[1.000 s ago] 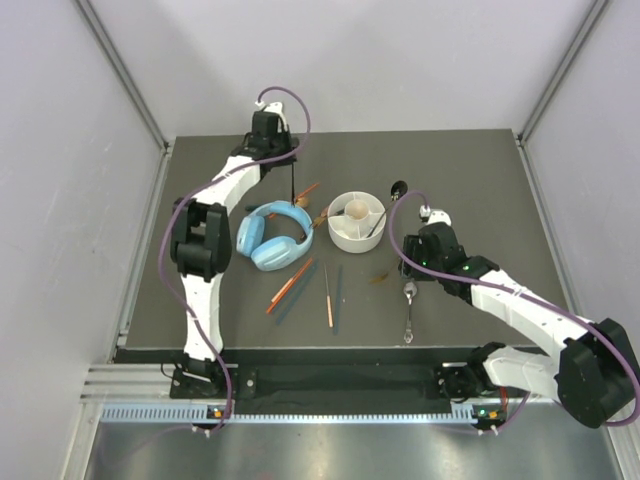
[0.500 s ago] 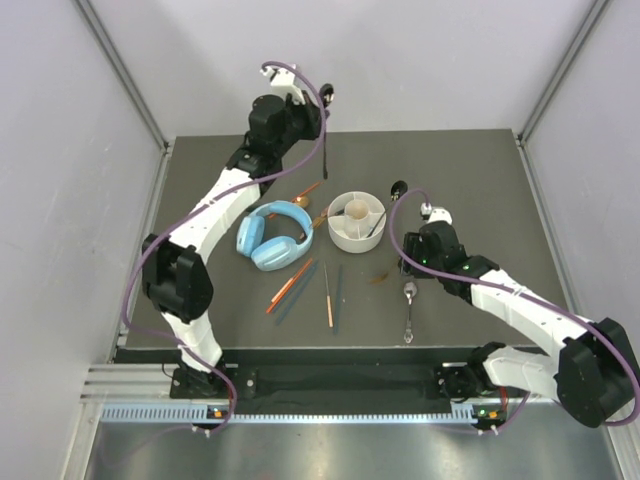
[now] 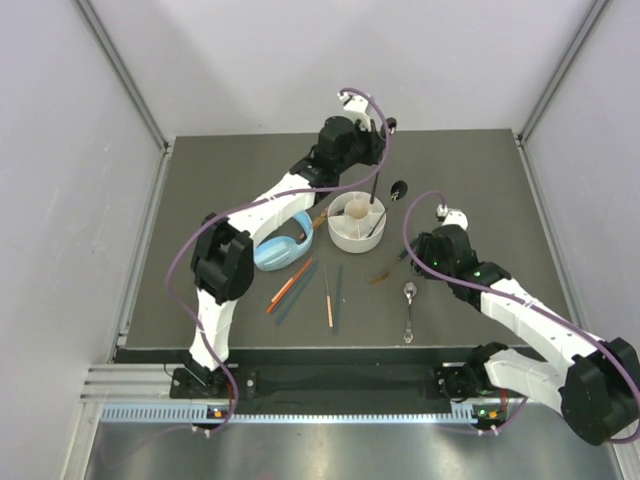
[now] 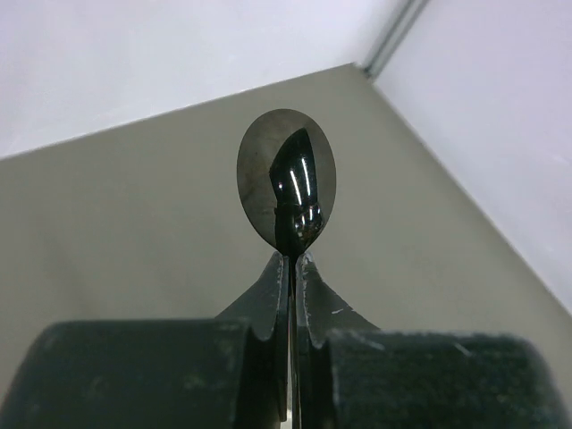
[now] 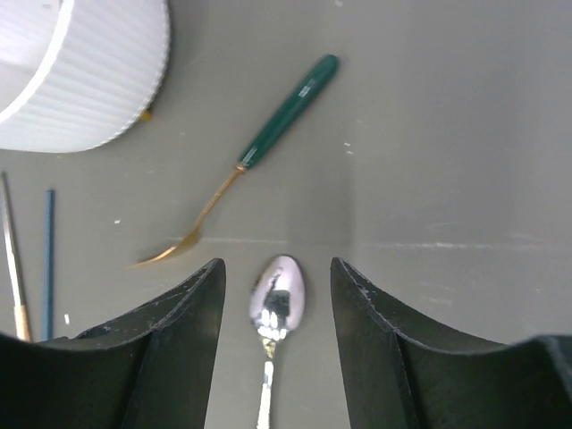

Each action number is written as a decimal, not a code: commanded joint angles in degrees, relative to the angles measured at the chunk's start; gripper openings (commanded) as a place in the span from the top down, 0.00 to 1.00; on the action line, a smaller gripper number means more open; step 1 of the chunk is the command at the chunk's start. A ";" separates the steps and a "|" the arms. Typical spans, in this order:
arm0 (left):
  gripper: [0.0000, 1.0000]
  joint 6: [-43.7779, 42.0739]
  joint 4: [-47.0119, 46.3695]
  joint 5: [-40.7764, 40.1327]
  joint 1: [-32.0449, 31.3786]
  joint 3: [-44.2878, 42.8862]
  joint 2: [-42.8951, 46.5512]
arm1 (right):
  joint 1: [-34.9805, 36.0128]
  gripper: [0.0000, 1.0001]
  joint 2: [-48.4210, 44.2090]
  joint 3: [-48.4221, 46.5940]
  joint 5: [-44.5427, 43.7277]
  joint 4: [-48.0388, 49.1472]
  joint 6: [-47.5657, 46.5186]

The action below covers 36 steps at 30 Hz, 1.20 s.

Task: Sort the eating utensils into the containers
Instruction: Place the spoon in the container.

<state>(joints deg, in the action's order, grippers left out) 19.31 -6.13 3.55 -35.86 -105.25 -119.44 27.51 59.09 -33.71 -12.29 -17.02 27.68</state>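
Near-right of the white holder [image 3: 345, 240], we see a silver spoon [image 5: 275, 299] flat on the worktop [image 3: 480, 180]. The right end effector [image 5: 276, 268] hovers over its bowl, jaws half apart, gripping nothing. Between that spoon and the holder lies a gold fork [image 5: 268, 134] with a green handle. Near-left of the holder are the orange and teal chopsticks [image 3: 328, 295]. Left of it are the blue headphones [image 3: 275, 255]. A second black spoon [image 3: 398, 187] leans out of the holder's right side. Above the holder, the left end effector [image 4: 290, 268] is clamped on a black spoon [image 4: 286, 179], bowl up, handle hanging down.
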 commanded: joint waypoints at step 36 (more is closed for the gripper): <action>0.84 -8.67 -10.57 -10.14 -8.53 23.25 10.72 | -2.19 0.50 -0.20 0.32 -0.27 2.25 0.44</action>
<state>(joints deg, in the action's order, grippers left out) 12.08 -15.05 -4.62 -44.03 -81.73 -112.07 25.80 58.87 -33.36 -12.56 -16.91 28.12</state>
